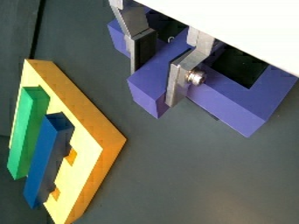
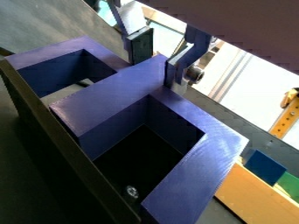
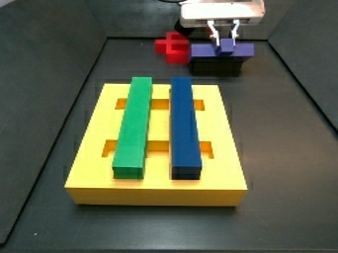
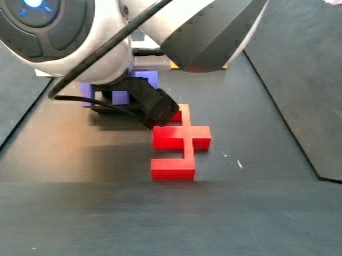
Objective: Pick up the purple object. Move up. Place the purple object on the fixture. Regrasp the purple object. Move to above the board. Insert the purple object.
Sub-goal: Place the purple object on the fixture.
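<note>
Wrist views: gripper straddles the purple object's raised stem, fingers pressed against it. Purple object sits on the fixture at the desk's far edge, the board well apart.

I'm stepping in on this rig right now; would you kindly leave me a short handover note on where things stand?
Gripper: at the far end of the table, fingers astride the central stem of the purple object; in both wrist views the plates look closed on it.
Purple object: resting on the fixture, as a side view shows.
Board: nearer end of the table, with the green bar and blue bar already in it.
Red block: beside the fixture, untouched.
Done: pick-up and placing on the fixture; regrasp apparently under way.
Left: move above the board, then insert.
</note>
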Controlling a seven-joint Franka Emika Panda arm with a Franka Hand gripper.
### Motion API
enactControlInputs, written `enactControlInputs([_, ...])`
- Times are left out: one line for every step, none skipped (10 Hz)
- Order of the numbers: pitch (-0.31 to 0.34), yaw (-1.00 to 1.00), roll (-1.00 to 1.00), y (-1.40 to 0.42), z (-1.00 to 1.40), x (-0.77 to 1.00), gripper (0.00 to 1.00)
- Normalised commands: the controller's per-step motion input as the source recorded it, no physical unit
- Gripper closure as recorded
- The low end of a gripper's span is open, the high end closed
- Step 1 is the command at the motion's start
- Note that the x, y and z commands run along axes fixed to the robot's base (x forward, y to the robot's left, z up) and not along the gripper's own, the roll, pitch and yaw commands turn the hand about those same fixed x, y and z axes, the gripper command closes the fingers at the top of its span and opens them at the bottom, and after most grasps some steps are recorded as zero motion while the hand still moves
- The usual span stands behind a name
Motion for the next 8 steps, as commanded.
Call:
enactControlInputs([0.197, -0.09, 0.00, 0.01, -0.10, 0.35, 1.00])
enactControlInputs([0.194, -0.11, 0.00, 0.05, -0.12, 0.35, 1.00])
enactControlInputs([0.171, -0.12, 0.00, 0.05, -0.11, 0.28, 1.00])
enactControlInputs([0.029, -0.05, -0.09, 0.06, -0.11, 0.00, 1.00])
enactControlInputs([0.000, 0.00, 0.00, 0.03, -0.08, 0.00, 1.00])
enactControlInputs([-0.037, -0.04, 0.05, 0.00, -0.05, -0.15, 1.00])
enactControlInputs([-0.017, 0.00, 0.06, 0.00, 0.00, 0.00, 1.00])
enactControlInputs([0.000, 0.00, 0.01, 0.00, 0.00, 0.00, 1.00])
